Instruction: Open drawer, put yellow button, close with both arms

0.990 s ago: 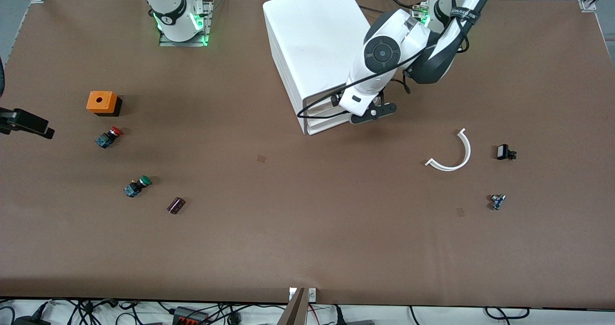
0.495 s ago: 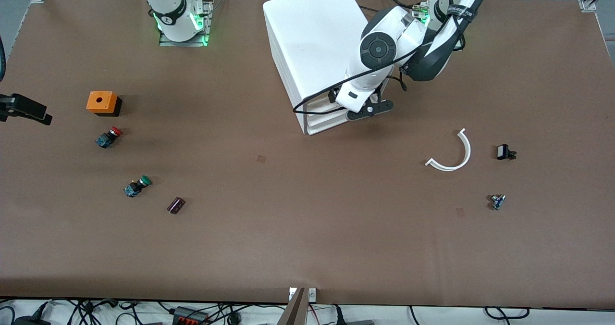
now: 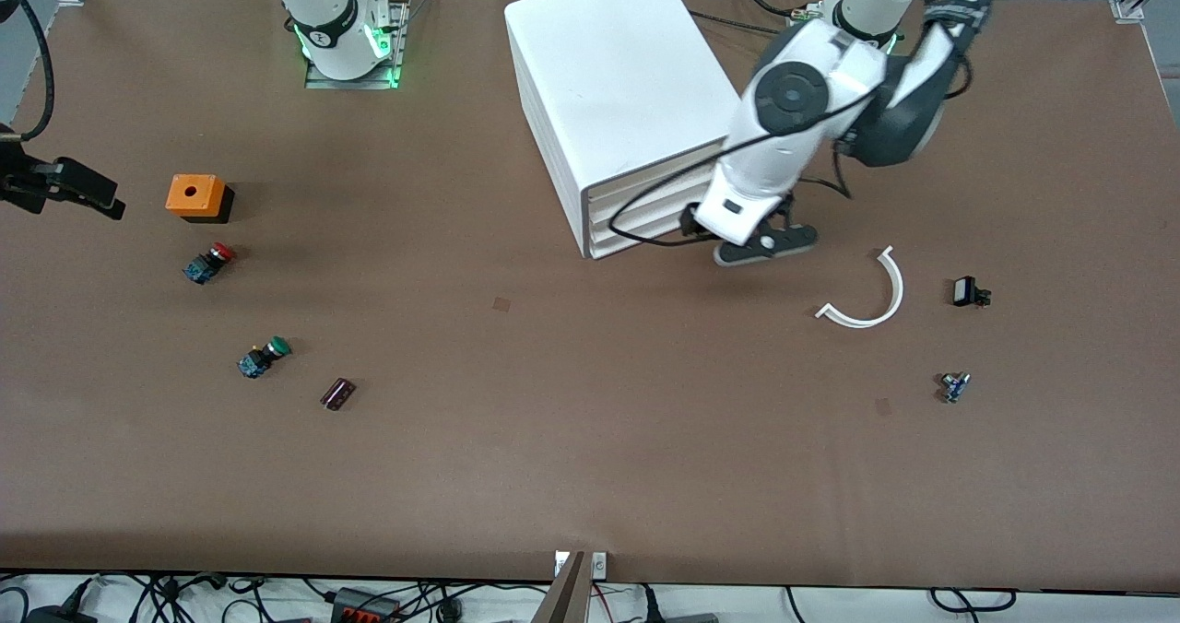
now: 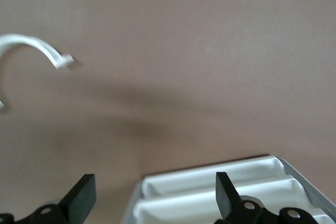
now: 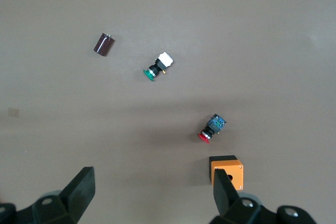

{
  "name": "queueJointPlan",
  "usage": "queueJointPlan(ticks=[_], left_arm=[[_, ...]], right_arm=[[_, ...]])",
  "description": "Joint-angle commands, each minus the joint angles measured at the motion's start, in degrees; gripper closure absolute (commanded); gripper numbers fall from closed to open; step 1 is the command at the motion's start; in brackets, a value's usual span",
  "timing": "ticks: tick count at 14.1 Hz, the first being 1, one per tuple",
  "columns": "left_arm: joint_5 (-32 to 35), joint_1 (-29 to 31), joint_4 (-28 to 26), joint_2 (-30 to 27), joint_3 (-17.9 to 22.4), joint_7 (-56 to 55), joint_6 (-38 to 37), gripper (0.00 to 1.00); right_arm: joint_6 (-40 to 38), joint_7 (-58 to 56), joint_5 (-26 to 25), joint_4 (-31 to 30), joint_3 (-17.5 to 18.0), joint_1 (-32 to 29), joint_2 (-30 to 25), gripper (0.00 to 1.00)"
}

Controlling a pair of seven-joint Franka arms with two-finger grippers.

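The white cabinet (image 3: 608, 88) stands near the robots' bases, and all four drawers look shut. The top drawer (image 3: 650, 175) is flush with the ones below it. No yellow button shows in any view. My left gripper (image 3: 765, 247) is open and empty, just off the cabinet's front corner toward the left arm's end of the table. In the left wrist view (image 4: 153, 187) the fingers are wide apart above the drawer fronts (image 4: 220, 190). My right gripper (image 3: 69, 188) is open and empty over the right arm's end of the table; in its wrist view (image 5: 153, 178) it is high above the orange box (image 5: 227, 170).
An orange box (image 3: 196, 195), a red-capped button (image 3: 209, 262), a green-capped button (image 3: 264, 356) and a dark cylinder (image 3: 337, 393) lie toward the right arm's end. A white curved strip (image 3: 867, 293), a small black part (image 3: 968, 291) and a small blue part (image 3: 955, 385) lie toward the left arm's end.
My left gripper has drawn back from the drawer fronts and moved toward the left arm's end. My right gripper has shifted a little toward the robots' bases.
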Motion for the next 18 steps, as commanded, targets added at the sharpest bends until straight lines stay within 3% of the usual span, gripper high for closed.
queueJointPlan(ticks=[1, 6, 8, 10, 12, 13, 15, 18], left_arm=[[1.77, 6.19, 5.66, -0.4, -0.55, 12.77, -6.22, 0.0], [1.77, 14.72, 16.12, -0.31, -0.55, 30.8, -17.73, 0.0], [0.72, 15.7, 17.37, -2.23, 2.33, 37.21, -21.25, 0.0], [-1.82, 14.91, 16.5, -5.04, 6.54, 41.27, -21.18, 0.0], [-5.34, 8.87, 14.4, -7.94, 15.57, 42.34, -19.96, 0.0], [-6.05, 8.15, 11.25, -10.65, 17.8, 42.17, -17.86, 0.0], [-5.97, 8.14, 2.3, -16.98, 18.7, 42.16, -8.82, 0.0], [-5.27, 8.14, 0.23, -18.59, 17.82, 43.03, -8.25, 0.0]], right_arm=[[1.14, -0.76, -1.0, -2.31, 0.67, -0.2, -2.15, 0.0], [1.14, -1.12, -0.91, -1.7, 0.67, -0.38, -1.89, 0.0], [0.18, -1.03, -0.82, -1.7, 0.58, -0.46, -1.98, 0.0], [0.08, -0.94, -0.47, -1.7, 0.5, -0.64, -1.98, 0.0], [0.08, -0.77, -0.82, -1.78, 0.58, -0.55, -1.98, 0.0], [0.17, -1.03, -1.0, -1.79, 0.58, -0.47, -1.98, 0.0], [0.08, -1.12, -1.17, -1.87, 0.58, -0.29, -2.15, 0.0], [-0.61, -1.12, -1.53, -1.87, 0.67, -0.29, -2.59, 0.0]])
